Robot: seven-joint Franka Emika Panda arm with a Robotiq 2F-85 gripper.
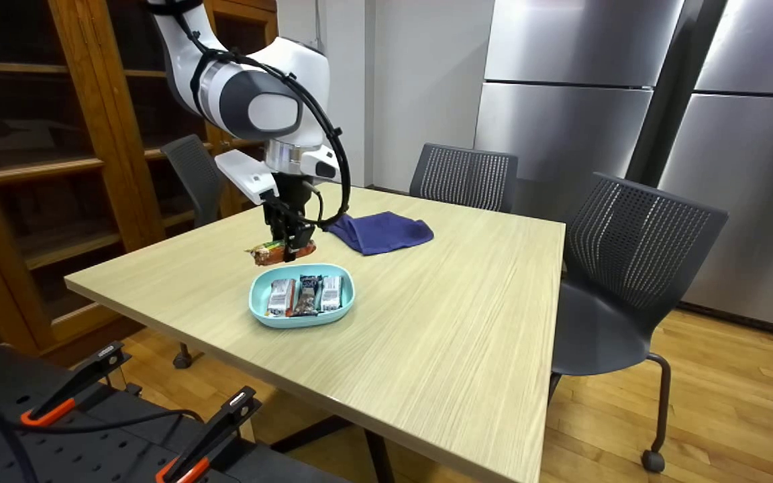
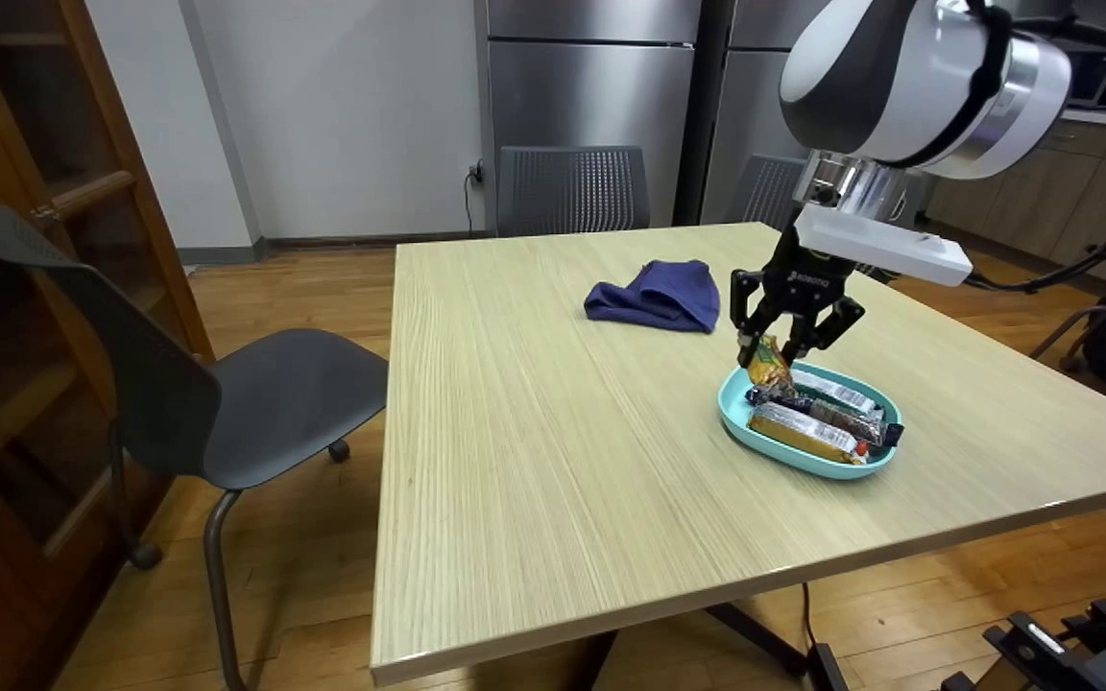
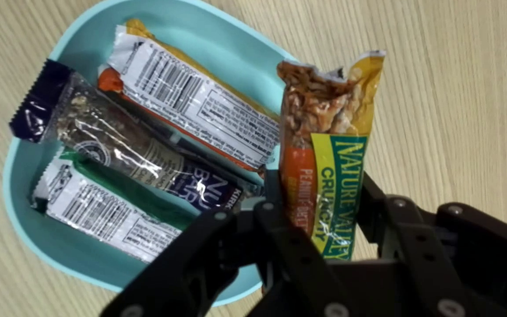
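My gripper (image 3: 321,190) is shut on an orange, yellow and green granola bar (image 3: 299,180), one finger against each long side. In an exterior view the held bar (image 1: 267,254) hangs above the table by the far side of a turquoise tray (image 1: 347,305). The wrist view looks down on the tray (image 3: 231,57), partly covered by the bar and fingers. Three wrapped bars lie in it: a white-labelled one with orange edging (image 3: 178,92), a clear-and-navy nut bar (image 3: 117,141) whose end overhangs the rim, and a white-and-green one (image 3: 104,215).
A folded navy cloth (image 1: 390,231) lies on the wooden table (image 1: 453,322) beyond the tray, seen in the exterior views as a crumpled cloth (image 2: 659,296). Dark chairs (image 1: 621,288) stand round the table. A black bench with clamps (image 1: 209,436) is close to its near edge.
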